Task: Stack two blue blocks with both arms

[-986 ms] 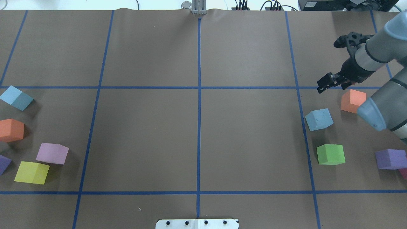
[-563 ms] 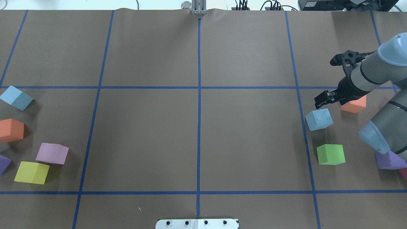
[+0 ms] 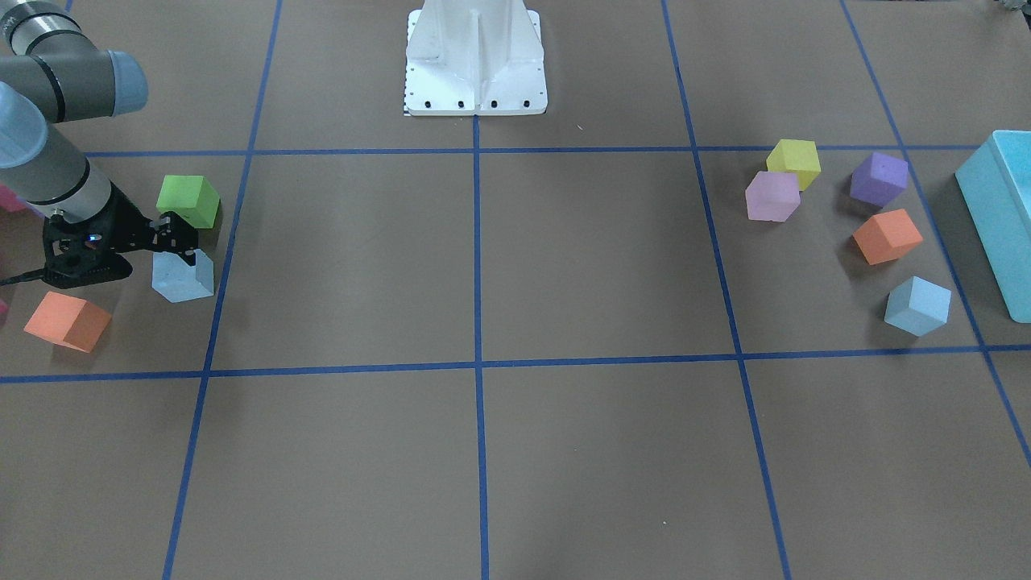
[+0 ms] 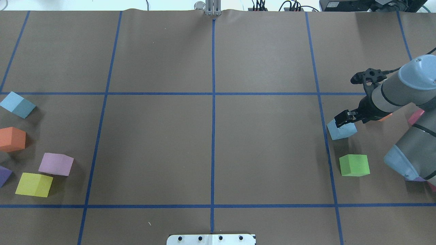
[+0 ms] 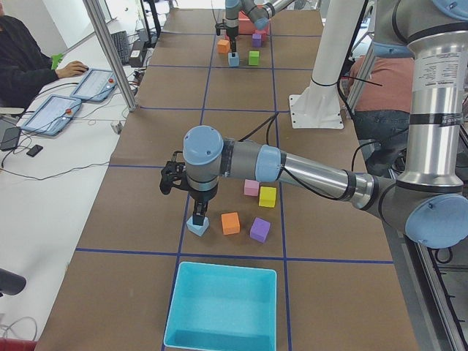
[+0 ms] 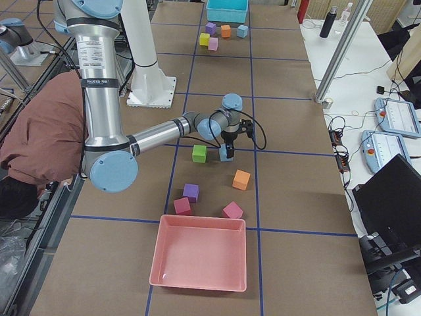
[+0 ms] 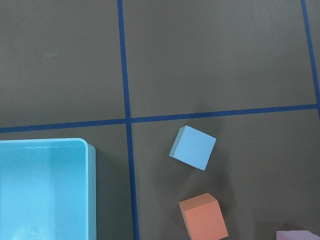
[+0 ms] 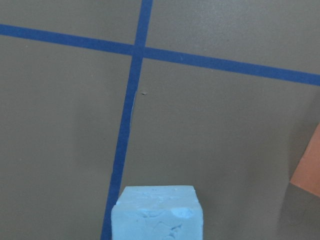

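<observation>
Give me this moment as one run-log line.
stage: reach | right gripper over right-side blue block, grip unclear | left-side blue block on table | stack: not started

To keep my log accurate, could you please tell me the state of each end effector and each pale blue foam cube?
Right pale blue foam cube: resting on the brown table, not lifted.
Left pale blue foam cube: resting on the table, ungrasped.
Black right end effector: at the right cube's top; open or shut cannot be told.
Black left end effector: open or shut cannot be told.
</observation>
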`<state>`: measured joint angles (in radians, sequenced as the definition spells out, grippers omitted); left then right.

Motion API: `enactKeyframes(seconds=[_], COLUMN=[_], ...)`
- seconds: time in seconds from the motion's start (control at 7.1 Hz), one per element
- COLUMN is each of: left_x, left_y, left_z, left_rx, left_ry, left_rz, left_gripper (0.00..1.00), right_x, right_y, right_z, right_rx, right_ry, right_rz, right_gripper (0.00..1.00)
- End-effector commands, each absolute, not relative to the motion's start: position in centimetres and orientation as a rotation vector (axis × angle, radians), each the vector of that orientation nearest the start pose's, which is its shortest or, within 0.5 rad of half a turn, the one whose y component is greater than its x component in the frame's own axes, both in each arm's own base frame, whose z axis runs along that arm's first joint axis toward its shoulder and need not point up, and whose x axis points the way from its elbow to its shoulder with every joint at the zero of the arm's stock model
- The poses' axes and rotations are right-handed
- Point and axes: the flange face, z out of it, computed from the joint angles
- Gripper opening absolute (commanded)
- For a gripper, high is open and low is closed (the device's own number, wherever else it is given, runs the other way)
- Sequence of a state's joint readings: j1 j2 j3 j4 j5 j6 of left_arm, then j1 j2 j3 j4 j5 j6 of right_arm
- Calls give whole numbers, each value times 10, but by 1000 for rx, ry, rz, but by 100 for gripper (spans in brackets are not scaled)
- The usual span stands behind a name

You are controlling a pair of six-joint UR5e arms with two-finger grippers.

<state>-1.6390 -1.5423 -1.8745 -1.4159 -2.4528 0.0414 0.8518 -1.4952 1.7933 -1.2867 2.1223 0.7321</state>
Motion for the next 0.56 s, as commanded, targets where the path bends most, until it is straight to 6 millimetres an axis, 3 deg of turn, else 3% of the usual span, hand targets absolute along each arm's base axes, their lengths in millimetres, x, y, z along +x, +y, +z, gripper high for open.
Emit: enactKeyframes(seconds=[0.0,0.42], left_x=[-89,-89], left_y=[-467,-467], left_z=[531,530], left_rx=[162,163], left_ry=[873,873], left_rz=[28,28], left_gripper=[98,98], right_x=[-302,-312], right_y=[-452,-453], right_z=[492,498], right_rx=[71,70], right_ry=[-758,-750], right_rz=[-156,-166], right_gripper=[99,100])
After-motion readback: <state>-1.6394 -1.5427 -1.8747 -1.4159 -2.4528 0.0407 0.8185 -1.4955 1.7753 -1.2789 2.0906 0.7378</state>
